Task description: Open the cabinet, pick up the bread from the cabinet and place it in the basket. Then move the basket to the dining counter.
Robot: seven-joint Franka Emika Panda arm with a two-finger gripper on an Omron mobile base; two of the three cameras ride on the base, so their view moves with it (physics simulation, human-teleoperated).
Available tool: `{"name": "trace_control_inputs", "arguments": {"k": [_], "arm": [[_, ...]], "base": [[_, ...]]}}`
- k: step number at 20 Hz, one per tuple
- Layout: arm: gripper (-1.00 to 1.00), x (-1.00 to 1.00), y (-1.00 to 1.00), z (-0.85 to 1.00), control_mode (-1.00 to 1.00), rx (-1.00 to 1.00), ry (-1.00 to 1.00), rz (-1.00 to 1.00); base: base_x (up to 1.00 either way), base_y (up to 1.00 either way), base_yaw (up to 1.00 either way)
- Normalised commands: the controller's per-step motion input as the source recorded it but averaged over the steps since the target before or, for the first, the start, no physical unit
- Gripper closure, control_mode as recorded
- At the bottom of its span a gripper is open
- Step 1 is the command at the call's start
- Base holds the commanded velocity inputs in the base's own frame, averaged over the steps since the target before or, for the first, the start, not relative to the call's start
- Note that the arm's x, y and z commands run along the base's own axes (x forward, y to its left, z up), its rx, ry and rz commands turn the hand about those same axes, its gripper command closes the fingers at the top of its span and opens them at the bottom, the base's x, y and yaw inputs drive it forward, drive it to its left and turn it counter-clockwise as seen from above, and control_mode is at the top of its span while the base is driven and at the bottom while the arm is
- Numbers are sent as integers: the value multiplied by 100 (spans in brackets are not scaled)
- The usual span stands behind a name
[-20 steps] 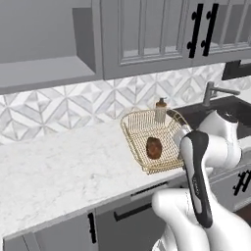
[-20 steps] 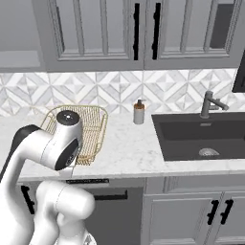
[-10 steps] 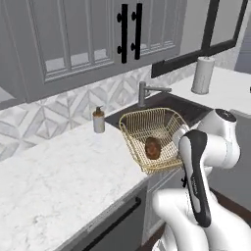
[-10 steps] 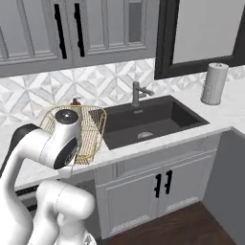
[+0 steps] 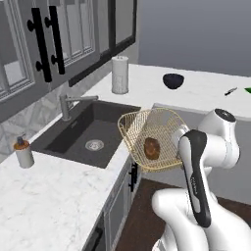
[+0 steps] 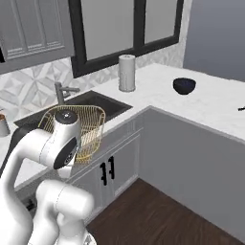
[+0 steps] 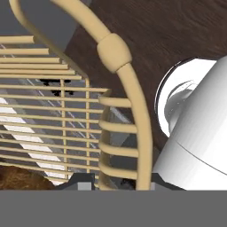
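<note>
**Basket aloft with the bread inside, base swinging toward the dining counter**

Against the pictures of a second ago the whole scene has shifted: then the basket stood over the worktop backed by patterned tiles, with the glass-paned cabinets straight ahead; now the sink point(image 5: 88, 135) lies to the left and a long marble slab runs ahead. That is the base turning, not the things moving. The basket keeps its place relative to the arm throughout, so the carry is under way and only the set-down remains, in my judgement.

The gripper point(image 7: 116, 184) is partly open, its two dark tips pinching the rim of the basket point(image 5: 147, 128). The basket hangs clear of any surface, tilted, just off the front edge of the sink worktop, above the dark wood floor. The bread point(image 5: 151, 147) lies against its lower mesh wall.

Count: one basket, one loaf, one dark bowl point(image 5: 173, 80) and one paper towel roll point(image 5: 119, 74) near the corner where the worktop meets the dining counter point(image 5: 206, 93), one soap bottle point(image 5: 22, 152) at the worktop's left, one tap point(image 5: 68, 104).
</note>
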Motion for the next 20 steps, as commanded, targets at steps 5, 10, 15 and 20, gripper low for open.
{"name": "trace_control_inputs", "arguments": {"k": [5,10,15,20], "arm": [[100,0,0,0,100,0,0,0],[100,0,0,0,100,0,0,0],[100,0,0,0,100,0,0,0],[100,0,0,0,100,0,0,0]], "base": [[26,-42,-69],[43,-76,-57],[92,-100,-31],[99,-100,-26]]}}
